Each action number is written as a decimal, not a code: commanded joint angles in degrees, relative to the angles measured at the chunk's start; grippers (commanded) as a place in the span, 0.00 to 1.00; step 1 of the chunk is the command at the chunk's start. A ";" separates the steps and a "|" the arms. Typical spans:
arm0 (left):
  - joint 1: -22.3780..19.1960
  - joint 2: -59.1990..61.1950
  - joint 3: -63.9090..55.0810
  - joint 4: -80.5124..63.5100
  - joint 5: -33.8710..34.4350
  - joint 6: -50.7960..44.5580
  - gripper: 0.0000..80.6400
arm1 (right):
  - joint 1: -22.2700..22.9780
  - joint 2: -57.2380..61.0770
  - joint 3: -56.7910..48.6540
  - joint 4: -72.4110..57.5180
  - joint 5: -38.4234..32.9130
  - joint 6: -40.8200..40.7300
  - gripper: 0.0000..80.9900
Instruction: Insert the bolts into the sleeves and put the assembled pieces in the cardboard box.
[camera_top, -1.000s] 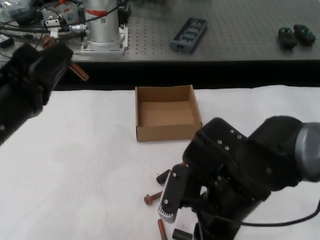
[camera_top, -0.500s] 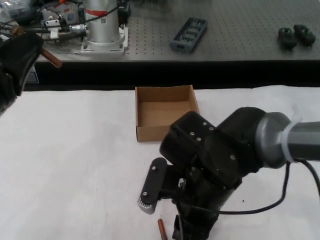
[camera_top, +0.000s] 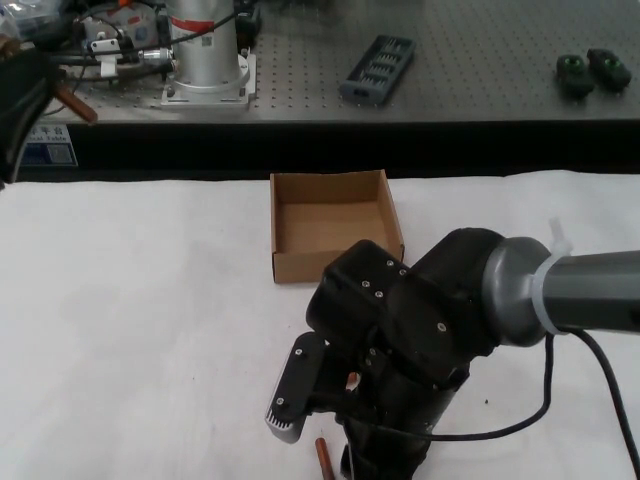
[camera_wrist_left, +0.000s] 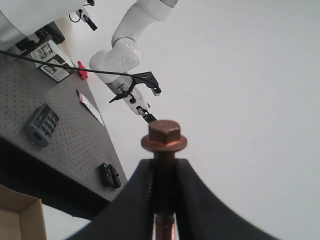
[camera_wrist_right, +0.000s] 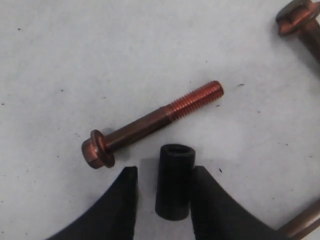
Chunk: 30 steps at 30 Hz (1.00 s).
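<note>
Left gripper (camera_wrist_left: 163, 167) pinches bolt (camera_wrist_left: 163, 137), up high, well apart from cardboard box (camera_top: 330, 265). Right gripper (camera_wrist_right: 165, 172) spread around sleeve (camera_wrist_right: 173, 182) lying on cloth (camera_wrist_right: 50, 50), maybe not touching yet. We worry: off-middle squeeze rolls sleeve away, or finger bumps loose bolt (camera_wrist_right: 150, 125) just beside.

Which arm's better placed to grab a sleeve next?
Right. The right gripper sits open around a sleeve on the cloth; the left gripper is raised, shut on a bolt.

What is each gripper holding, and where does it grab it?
The left gripper holds a copper bolt by its shank, just under the head. The right gripper holds nothing: it is open, with a black sleeve lying between its jaws.
</note>
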<state>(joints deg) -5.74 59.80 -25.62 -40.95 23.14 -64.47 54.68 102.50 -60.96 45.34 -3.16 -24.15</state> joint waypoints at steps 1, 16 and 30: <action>0.09 -0.81 -0.33 -1.18 0.72 -0.29 0.01 | -0.04 0.38 -0.52 0.38 -0.80 0.05 0.29; 0.09 -0.91 -0.33 -1.62 3.35 -1.69 0.01 | -0.04 3.33 -0.53 0.91 1.44 1.53 0.29; 0.09 -0.91 -0.33 -0.65 2.38 0.83 0.01 | -1.71 1.88 -0.02 -4.32 -2.78 11.86 0.02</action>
<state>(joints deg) -5.74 59.80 -25.62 -40.46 25.78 -63.21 53.58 104.81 -61.09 43.25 -4.26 -13.44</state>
